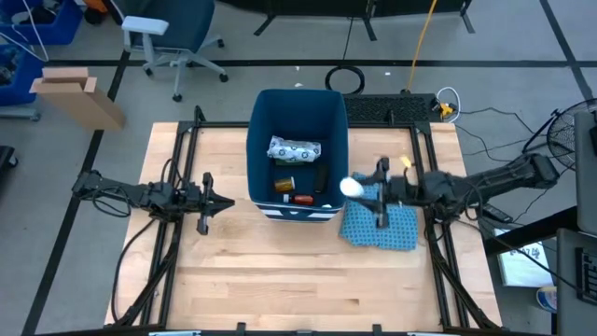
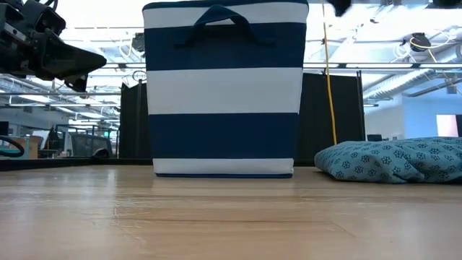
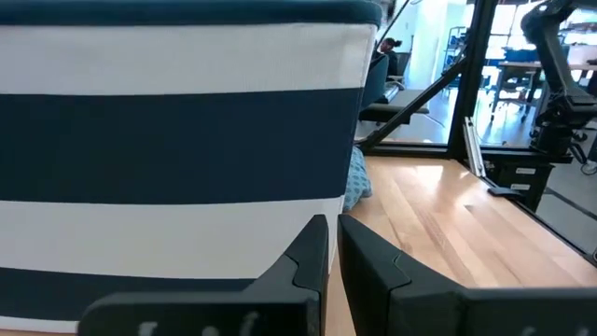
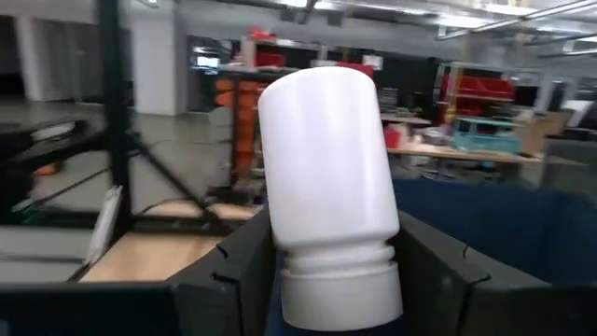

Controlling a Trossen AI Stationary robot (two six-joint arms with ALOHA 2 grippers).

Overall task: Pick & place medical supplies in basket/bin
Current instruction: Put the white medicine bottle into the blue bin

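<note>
Right gripper [image 1: 362, 189] clamps a white bottle [image 4: 328, 191], held up in the air just right of the bin [image 1: 297, 207], at its near right corner and over the left part of the blue patterned cloth [image 1: 382, 227]. In the right wrist view the bottle sits tilted between the two dark fingers [image 4: 244, 271], threaded neck down toward the wrist, rounded base pointing away, dark-blue bin wall just beyond it. From above the bottle shows as a white blob at the bin's right rim. Bin stands at table centre, far half, blue and white stripes on its outer wall, handle near the top in the low view. Inside the bin: a white speckled packet [image 1: 295, 149] toward the far side, an orange pill bottle [image 1: 284, 185] and a red-white tube [image 1: 302, 198] near the near wall, plus a dark item [image 1: 320, 175] on the right that can't be made out. Left gripper [image 1: 224, 203] hovers just left of the bin, near its near left corner, fingers [image 3: 303, 266] pinched almost together with nothing between them, pointed at the striped wall. Cloth lies rumpled on the wooden table [image 1: 280, 280], right of the bin.
</note>
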